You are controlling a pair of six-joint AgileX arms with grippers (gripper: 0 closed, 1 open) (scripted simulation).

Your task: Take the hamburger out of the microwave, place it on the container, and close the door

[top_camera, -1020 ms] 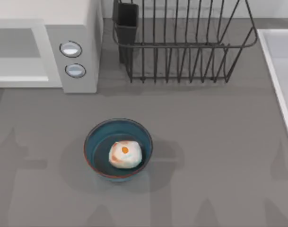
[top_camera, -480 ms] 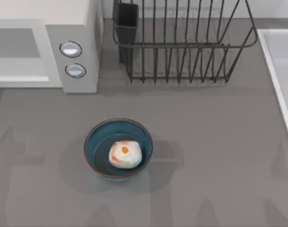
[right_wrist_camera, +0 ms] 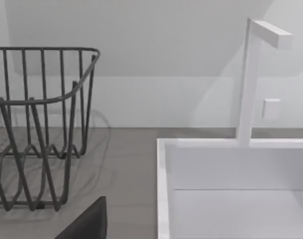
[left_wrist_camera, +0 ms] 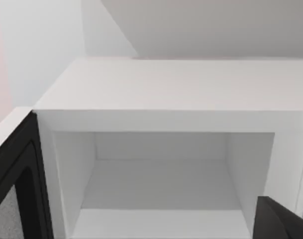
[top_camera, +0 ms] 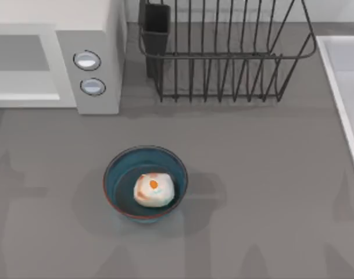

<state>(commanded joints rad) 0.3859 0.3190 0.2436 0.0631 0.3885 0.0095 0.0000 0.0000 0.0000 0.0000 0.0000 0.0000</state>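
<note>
The hamburger (top_camera: 154, 189), a whitish lump with an orange spot, lies inside the container (top_camera: 115, 174), a round blue bowl on the table's front middle. The white microwave (top_camera: 89, 35) stands at the back left, with two round buttons on its side panel. In the left wrist view its cavity (left_wrist_camera: 161, 184) is open and bare, and the door (left_wrist_camera: 14, 179) stands swung out beside it, dark on the inner face. A dark piece of my left gripper (left_wrist_camera: 283, 221) faces that cavity. A dark piece of my right gripper (right_wrist_camera: 89, 224) shows near the rack and sink.
A dark wire dish rack (top_camera: 223, 52) (right_wrist_camera: 37, 124) stands at the back middle. A white sink basin (top_camera: 339, 75) (right_wrist_camera: 231, 199) with a white tap (right_wrist_camera: 248, 84) runs along the right side.
The hamburger, bowl and microwave have not moved. An arm's shadow on the left of the table has slid a little further left.
</note>
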